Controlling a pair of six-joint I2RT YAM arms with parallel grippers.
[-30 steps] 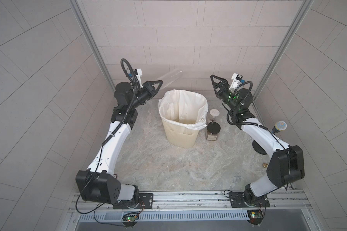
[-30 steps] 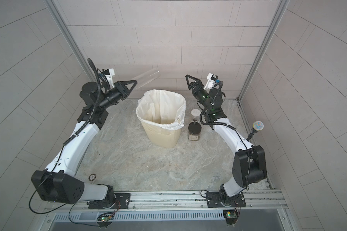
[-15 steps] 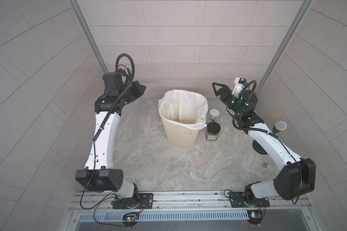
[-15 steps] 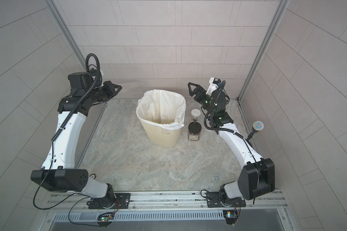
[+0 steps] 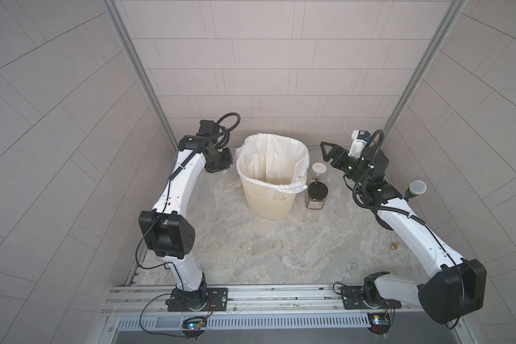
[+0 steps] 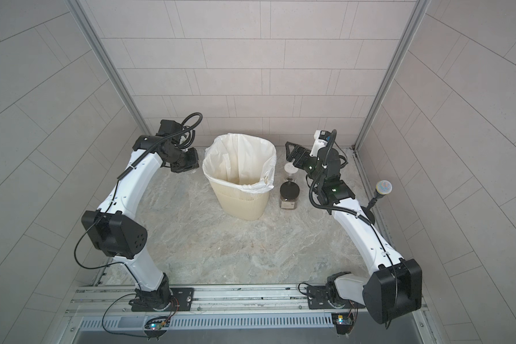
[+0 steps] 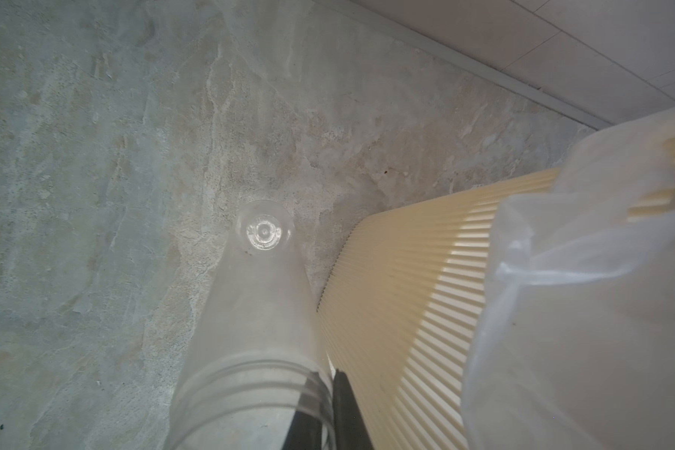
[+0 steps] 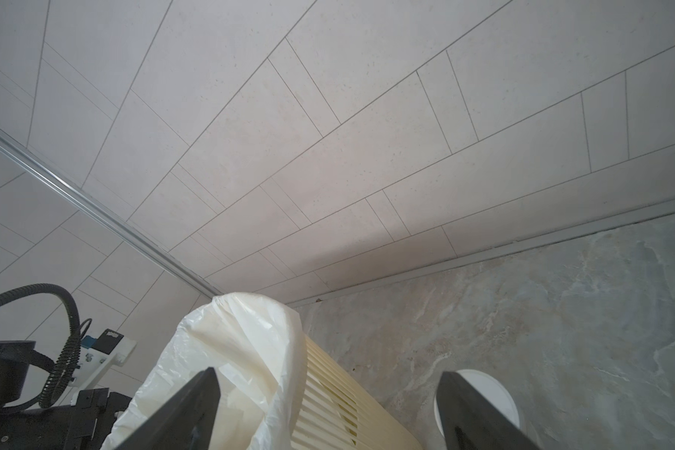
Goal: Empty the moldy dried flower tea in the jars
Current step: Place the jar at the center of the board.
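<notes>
Setting-down of the tall jar [image 7: 258, 311] looks to be the step in hand. The left jaws are clamped tight near its mouth and hold it upright just beside the bin [image 5: 268, 202]. Its base is at or barely off the worktop [image 5: 251, 244]; which, I cannot tell. The jar looks clear and empty.

Right of the bin stand the white-lidded jar [image 5: 318, 167] and, in front of it, the black-lidded jar [image 5: 317, 190]. Both are capped, and brown tea [image 5: 313, 204] shows through the second one's glass. The right jaws hang wide apart near the white-lidded jar, holding nothing.

Next, I judge, the left must let go and a capped jar must be gripped and uncapped before tipping.

Only the left wrist view shows the tall jar; in both top views the arm hides it. Only the top views show the black-lidded jar. The right wrist view catches the white lid, partly behind a finger.
</notes>
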